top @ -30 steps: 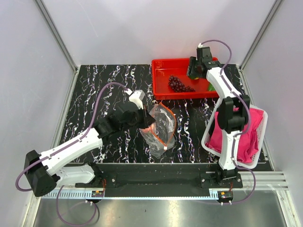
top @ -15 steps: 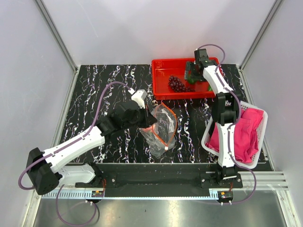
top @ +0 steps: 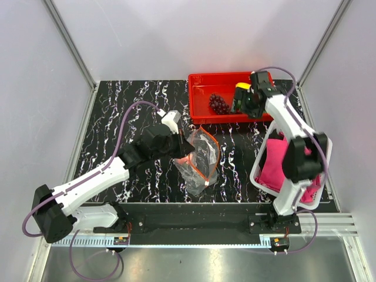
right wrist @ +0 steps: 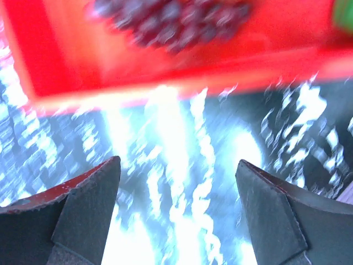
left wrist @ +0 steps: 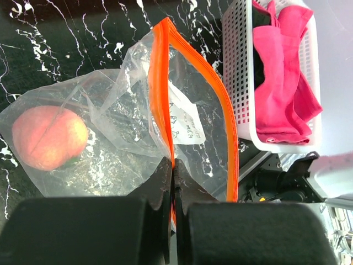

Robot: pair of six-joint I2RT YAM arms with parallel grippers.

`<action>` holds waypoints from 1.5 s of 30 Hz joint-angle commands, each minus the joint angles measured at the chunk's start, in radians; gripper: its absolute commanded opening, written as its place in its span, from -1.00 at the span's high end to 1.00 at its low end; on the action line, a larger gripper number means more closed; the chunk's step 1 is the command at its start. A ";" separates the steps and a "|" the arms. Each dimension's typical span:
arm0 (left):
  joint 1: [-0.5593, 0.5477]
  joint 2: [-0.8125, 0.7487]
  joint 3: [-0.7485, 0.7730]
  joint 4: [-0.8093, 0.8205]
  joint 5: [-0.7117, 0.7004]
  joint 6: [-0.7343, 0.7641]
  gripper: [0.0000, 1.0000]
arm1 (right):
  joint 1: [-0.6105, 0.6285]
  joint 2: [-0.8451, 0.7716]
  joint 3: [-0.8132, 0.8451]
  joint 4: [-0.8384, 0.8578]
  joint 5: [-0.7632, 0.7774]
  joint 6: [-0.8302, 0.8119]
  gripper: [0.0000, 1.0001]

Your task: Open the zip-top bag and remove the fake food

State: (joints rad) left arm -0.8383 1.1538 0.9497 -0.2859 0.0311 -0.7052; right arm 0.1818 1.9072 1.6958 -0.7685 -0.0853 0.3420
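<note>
Swung back across the red tray [top: 202,82], the right pincer [right wrist: 176,165] now hangs wide and empty over its near rim, grape bunch [top: 219,104] just beyond the tips, while the left pincer [left wrist: 172,168] pinches the orange strip [left wrist: 160,83] of the zip-top bag [left wrist: 127,110], peach [left wrist: 49,138] inside, left of its tips.

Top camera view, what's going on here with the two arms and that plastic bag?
The left gripper has its jaws shut on the orange-red zip strip of the clear crinkly zip-top bag, holding its mouth open on the black marbled table. A round plastic peach lies inside the bag. The right gripper, jaws open and empty, hangs over the near edge of the red plastic tray, where a dark purple grape bunch lies.
</note>
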 commanded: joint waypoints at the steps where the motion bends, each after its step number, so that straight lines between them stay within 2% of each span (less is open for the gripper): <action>1: 0.005 -0.040 0.031 0.054 0.013 -0.019 1.00 | 0.077 -0.285 -0.226 0.093 -0.111 0.048 -0.85; 5: 0.007 -0.045 0.014 0.071 0.016 -0.033 1.00 | 0.189 -0.504 -0.411 0.092 -0.116 0.045 -0.85; 8: 0.007 -0.042 0.006 0.083 0.018 -0.039 1.00 | 0.254 -0.620 -0.487 0.068 -0.129 0.077 -0.82; 13: 0.007 -0.031 0.003 0.093 0.020 -0.048 1.00 | 0.320 -0.758 -0.550 0.057 -0.215 0.162 -0.68; 17: 0.007 -0.022 0.001 0.096 0.016 -0.053 1.00 | 0.390 -0.838 -0.530 0.044 -0.208 0.227 -0.54; 24: 0.007 -0.011 -0.009 0.125 0.036 -0.076 1.00 | 0.478 -0.798 -0.453 0.032 -0.151 0.284 -0.32; 27: 0.007 -0.005 -0.014 0.134 0.046 -0.085 1.00 | 0.479 -0.766 -0.472 0.090 -0.142 0.398 -0.30; 32: 0.007 0.000 -0.028 0.159 0.044 -0.099 1.00 | 0.482 -0.740 -0.564 0.242 -0.094 0.529 0.01; 35: 0.007 0.004 -0.040 0.177 0.052 -0.109 1.00 | 0.482 -0.691 -0.578 0.262 -0.073 0.551 0.10; 39: 0.005 0.015 -0.046 0.191 0.061 -0.114 1.00 | 0.482 -0.639 -0.599 0.319 -0.074 0.595 0.35; 45: 0.005 0.020 -0.057 0.211 0.067 -0.122 1.00 | 0.482 -0.585 -0.625 0.330 -0.008 0.627 0.63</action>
State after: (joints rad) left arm -0.8368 1.1732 0.9039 -0.1539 0.0727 -0.8177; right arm 0.6563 1.3090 1.0821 -0.4973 -0.1619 0.9180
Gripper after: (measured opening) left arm 0.012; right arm 0.222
